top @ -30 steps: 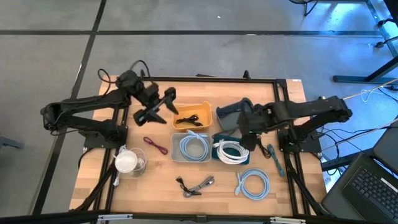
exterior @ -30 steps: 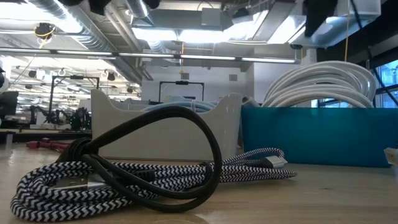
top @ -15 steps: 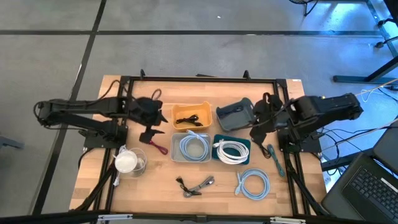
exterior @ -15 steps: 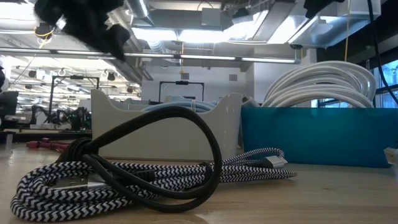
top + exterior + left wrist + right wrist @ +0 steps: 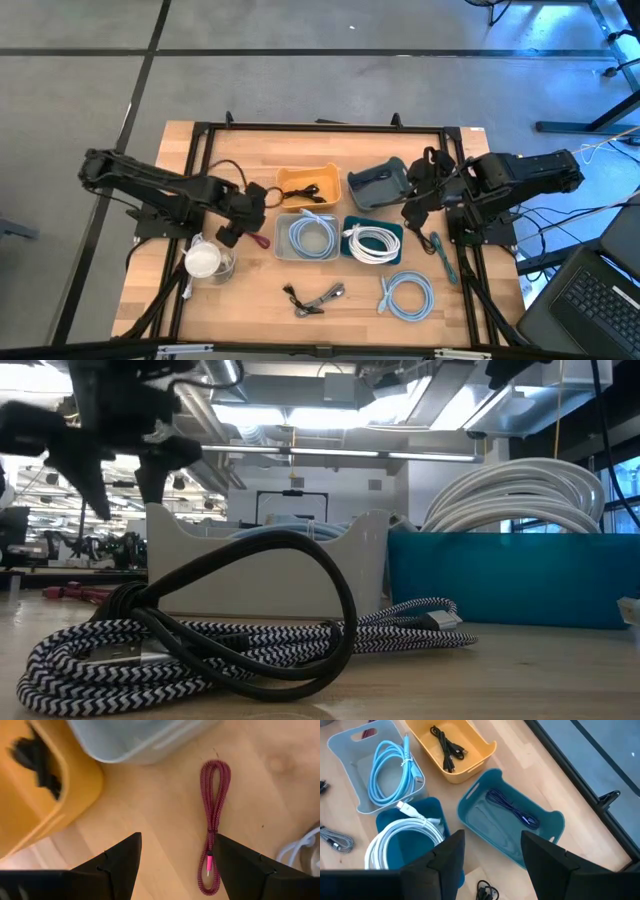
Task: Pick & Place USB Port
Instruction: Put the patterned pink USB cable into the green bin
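A pink braided USB cable [image 5: 214, 815] lies folded in a long loop flat on the wooden table, left of the pale grey-blue bin [image 5: 312, 238]. My left gripper [image 5: 238, 224] hangs open just above the table by that cable [image 5: 257, 237]; in the left wrist view its open fingers [image 5: 177, 840] frame bare wood with the cable off to one side. In the low view it [image 5: 122, 495] points down. My right gripper [image 5: 412, 210] waits open at the right, above the dark teal bin [image 5: 512, 827].
A yellow bin [image 5: 308, 185] holds a black cable, the grey-blue bin a light blue one, a teal bin [image 5: 372, 243] a white coil. A cup [image 5: 207, 260] stands near my left gripper. A black-and-white cable [image 5: 318, 297] and a light blue coil [image 5: 408, 297] lie near the front edge.
My left gripper has come away from the yellow bin toward the table's near edge and down, and now hangs low beside the pink cable. My right gripper drew back toward the table's right edge early on, then stayed still. No object has moved.
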You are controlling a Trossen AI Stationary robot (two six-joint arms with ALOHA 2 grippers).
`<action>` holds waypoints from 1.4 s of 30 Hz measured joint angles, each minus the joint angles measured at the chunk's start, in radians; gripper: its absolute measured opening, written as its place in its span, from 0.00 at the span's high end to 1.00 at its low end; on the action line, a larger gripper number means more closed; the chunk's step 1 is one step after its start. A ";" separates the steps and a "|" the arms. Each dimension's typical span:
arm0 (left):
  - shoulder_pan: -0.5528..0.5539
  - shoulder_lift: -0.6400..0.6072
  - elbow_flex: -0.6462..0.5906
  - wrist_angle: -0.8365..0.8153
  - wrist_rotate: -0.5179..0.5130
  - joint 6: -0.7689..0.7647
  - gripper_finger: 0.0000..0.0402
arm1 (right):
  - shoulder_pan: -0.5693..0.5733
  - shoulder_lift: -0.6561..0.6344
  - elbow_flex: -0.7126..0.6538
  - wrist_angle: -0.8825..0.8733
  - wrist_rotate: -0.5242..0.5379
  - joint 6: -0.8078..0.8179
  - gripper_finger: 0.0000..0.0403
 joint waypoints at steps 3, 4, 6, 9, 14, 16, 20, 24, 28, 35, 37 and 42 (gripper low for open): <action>-0.018 0.064 -0.011 0.008 -0.009 0.000 0.42 | 0.000 0.000 0.000 0.000 0.000 0.007 0.51; -0.022 0.083 -0.019 0.009 -0.014 -0.001 0.42 | 0.000 0.000 0.000 0.000 0.000 0.007 0.51; -0.026 0.121 -0.038 0.020 -0.016 -0.011 0.42 | 0.000 0.000 0.000 0.000 0.000 0.008 0.51; -0.028 0.166 -0.065 0.051 -0.006 -0.058 0.42 | 0.000 0.000 0.000 0.000 0.000 0.007 0.51; -0.028 0.224 -0.100 0.143 0.043 -0.099 0.42 | 0.000 0.000 0.000 0.000 0.000 -0.001 0.51; -0.028 0.242 -0.121 0.186 0.064 -0.104 0.42 | 0.000 0.000 0.000 0.000 0.000 -0.007 0.51; -0.027 0.271 -0.138 0.224 0.102 -0.133 0.42 | 0.000 0.000 0.000 0.000 0.000 -0.008 0.51; -0.027 0.281 -0.139 0.224 0.104 -0.158 0.55 | 0.000 0.000 0.000 0.000 0.000 -0.015 0.51; -0.025 0.278 -0.140 0.229 0.103 -0.160 0.84 | 0.000 0.000 0.000 0.000 0.000 -0.016 0.51; -0.009 0.266 -0.139 0.187 0.118 -0.184 0.97 | 0.000 0.000 0.000 0.000 0.000 -0.016 0.51; 0.000 0.245 -0.141 0.167 0.134 -0.184 0.97 | 0.000 0.000 0.000 0.000 0.000 -0.016 0.51; 0.012 0.140 -0.097 0.097 0.108 -0.187 0.97 | 0.000 0.001 0.000 -0.001 0.000 -0.017 0.51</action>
